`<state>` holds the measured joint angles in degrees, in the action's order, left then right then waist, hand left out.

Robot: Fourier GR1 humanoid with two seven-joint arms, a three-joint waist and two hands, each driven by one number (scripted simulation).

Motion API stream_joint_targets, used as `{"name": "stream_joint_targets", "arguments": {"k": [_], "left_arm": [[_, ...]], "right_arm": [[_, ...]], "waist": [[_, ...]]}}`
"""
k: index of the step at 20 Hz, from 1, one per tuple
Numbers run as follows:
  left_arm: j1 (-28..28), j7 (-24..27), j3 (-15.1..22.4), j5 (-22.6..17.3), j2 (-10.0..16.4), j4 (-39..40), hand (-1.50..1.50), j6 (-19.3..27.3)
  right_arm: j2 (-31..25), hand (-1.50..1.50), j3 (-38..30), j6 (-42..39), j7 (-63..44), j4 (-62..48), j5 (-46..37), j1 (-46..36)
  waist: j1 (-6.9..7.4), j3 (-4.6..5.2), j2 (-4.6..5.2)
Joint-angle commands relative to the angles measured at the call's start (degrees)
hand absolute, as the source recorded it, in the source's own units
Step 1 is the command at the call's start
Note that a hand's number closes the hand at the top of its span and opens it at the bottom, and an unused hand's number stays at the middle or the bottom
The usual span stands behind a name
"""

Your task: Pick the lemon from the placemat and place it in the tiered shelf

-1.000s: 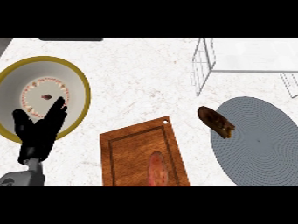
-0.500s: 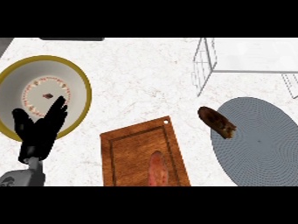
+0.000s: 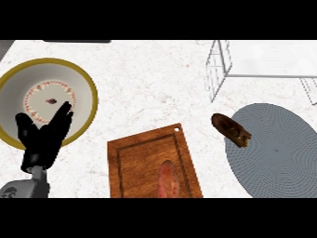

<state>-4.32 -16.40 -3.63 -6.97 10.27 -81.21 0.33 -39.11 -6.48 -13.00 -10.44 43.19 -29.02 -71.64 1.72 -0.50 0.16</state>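
A round grey placemat [image 3: 284, 153] lies at the right of the counter. On its left edge rests a brown oblong thing [image 3: 230, 130], tilted; nothing yellow like a lemon shows. The white wire tiered shelf [image 3: 270, 60] stands at the back right, beyond the placemat. My left hand [image 3: 44, 137] is at the lower left with its fingers straight and pointing up, over the near edge of a plate and far from the placemat. It holds nothing. My right hand is out of the picture.
A white plate with a gold rim [image 3: 85, 88] sits at the left, a small dark crumb at its centre. A wooden cutting board [image 3: 136, 160] lies at the lower middle with a reddish oblong piece of food [image 3: 168, 179] on it.
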Motion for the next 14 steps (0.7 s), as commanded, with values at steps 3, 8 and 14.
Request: {"name": "stream_joint_targets", "arguments": {"k": [3, 8, 14], "left_arm": [[-0.72, -2.33, -1.35, -1.63, 1.19, 3.39, 0.0, -2.22], [0.84, -4.51, 0.09, -0.87, 0.38, 0.1, 0.0, -1.51], [0.68, -1.68, -1.57, -0.56, 1.23, 3.85, 0.0, -1.96]], "right_arm": [[-1.39, 1.5, -1.07, -0.26, 5.43, -7.62, -1.28, -4.81], [-0.87, 1.5, 1.39, -0.21, 7.06, -10.02, -4.55, -5.2], [0.47, -1.5, -8.32, 5.85, 1.33, -13.0, 2.45, -7.71]], "waist": [[-0.19, 0.53, 0.34], [-0.21, 0.52, 0.23], [-0.67, 0.52, 0.27]]}}
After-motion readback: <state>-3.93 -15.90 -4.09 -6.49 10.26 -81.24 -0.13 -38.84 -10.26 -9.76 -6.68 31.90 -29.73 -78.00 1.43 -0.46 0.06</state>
